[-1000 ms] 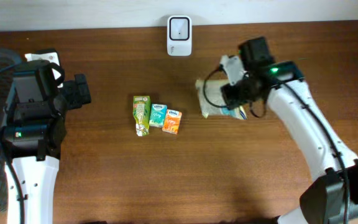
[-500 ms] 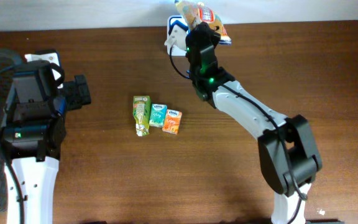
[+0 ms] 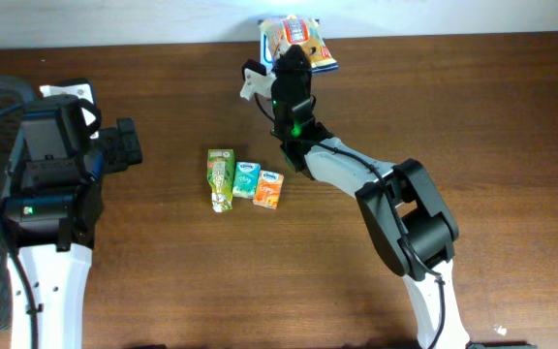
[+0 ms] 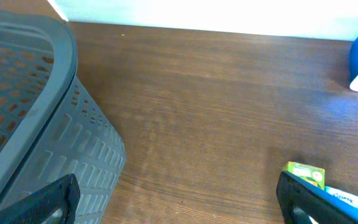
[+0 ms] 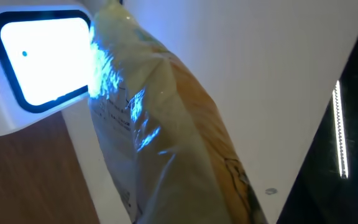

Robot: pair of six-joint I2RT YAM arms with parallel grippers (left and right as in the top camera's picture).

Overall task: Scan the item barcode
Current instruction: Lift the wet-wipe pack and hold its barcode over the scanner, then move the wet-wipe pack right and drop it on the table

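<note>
Close before the scanner (image 5: 39, 62), the right pincer (image 3: 294, 60) clamped the snack bag (image 5: 166, 143), whose barcode probably needed to face it flat; the left pincer (image 3: 132, 145) gaped empty.

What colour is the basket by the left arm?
The basket is dark grey; the left wrist view shows it best.

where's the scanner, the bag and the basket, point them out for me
scanner (image 5: 39, 59), right wrist view, on its lit window
bag (image 5: 166, 149), right wrist view, on its crinkled side
basket (image 4: 73, 162), left wrist view, on its outer wall
</note>
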